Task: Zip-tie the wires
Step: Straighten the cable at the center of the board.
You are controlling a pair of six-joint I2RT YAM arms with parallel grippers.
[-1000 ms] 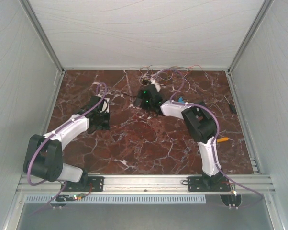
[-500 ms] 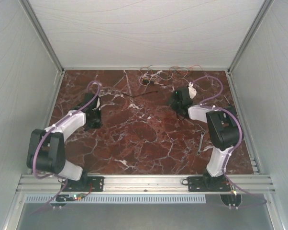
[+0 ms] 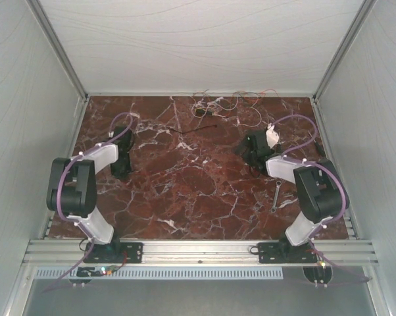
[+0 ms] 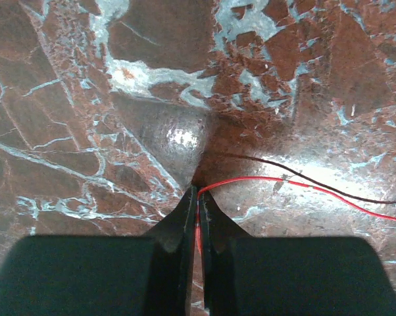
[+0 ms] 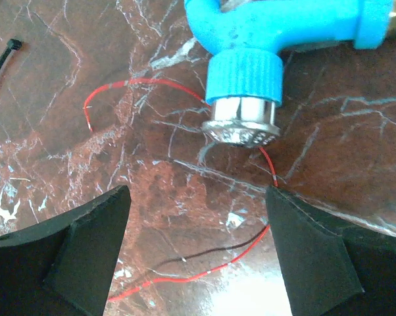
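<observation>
The wires (image 3: 219,103) lie as a loose thin tangle at the table's far edge. In the left wrist view one red strand (image 4: 303,185) runs in from the right over the marble and ends pinched between my shut jaws. My left gripper (image 4: 198,191) is shut on it, low over the table at the left (image 3: 122,163). My right gripper (image 3: 252,149) stands open right of centre. Between its fingers (image 5: 195,197) another red strand (image 5: 185,280) lies on the marble, untouched.
A black zip tie (image 3: 193,130) lies near the table's middle back; its head shows in the right wrist view (image 5: 12,46). A blue tap-like fitting with a metal end (image 5: 244,85) lies just ahead of the right gripper. A small wrench (image 3: 277,195) lies by the right arm.
The right arm has pulled back from the wires toward the right, and its jaws have spread wider. The left arm has drawn back to the left, still shut.
</observation>
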